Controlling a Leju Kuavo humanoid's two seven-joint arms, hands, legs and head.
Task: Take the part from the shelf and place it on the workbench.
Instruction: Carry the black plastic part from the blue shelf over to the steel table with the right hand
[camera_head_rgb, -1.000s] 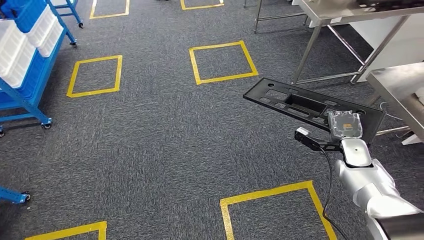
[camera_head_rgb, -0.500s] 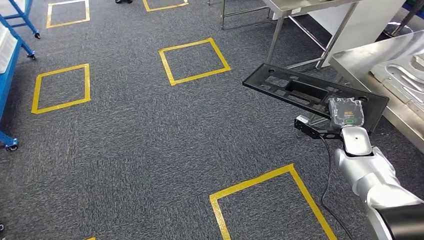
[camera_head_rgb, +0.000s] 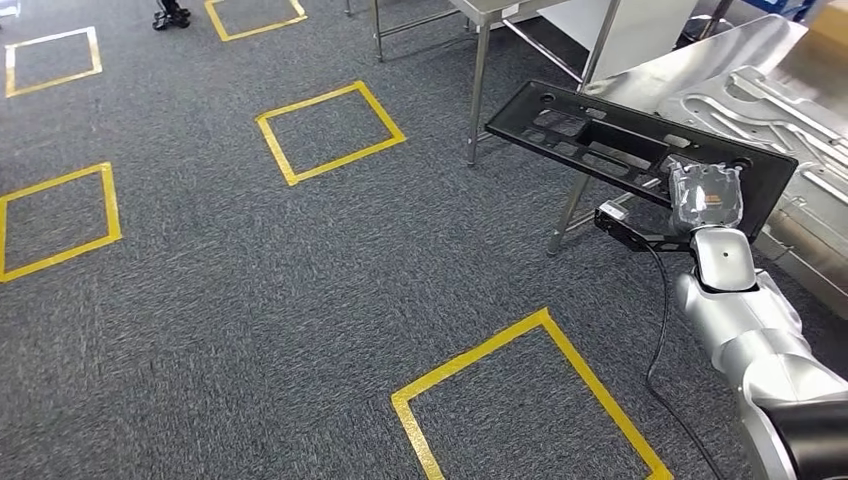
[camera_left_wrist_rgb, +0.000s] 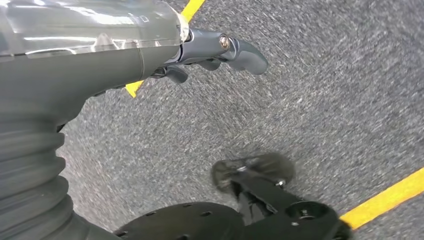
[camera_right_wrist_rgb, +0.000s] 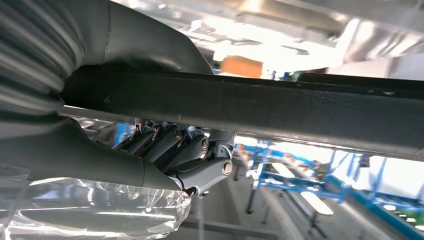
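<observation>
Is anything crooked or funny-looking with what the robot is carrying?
A little. The right hand grips the long black part at one end, so the rest sticks out unsupported, one end over the carpet. It has not reached the metal workbench surface.

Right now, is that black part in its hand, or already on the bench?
Held: the right hand grips the black part above the floor.
</observation>
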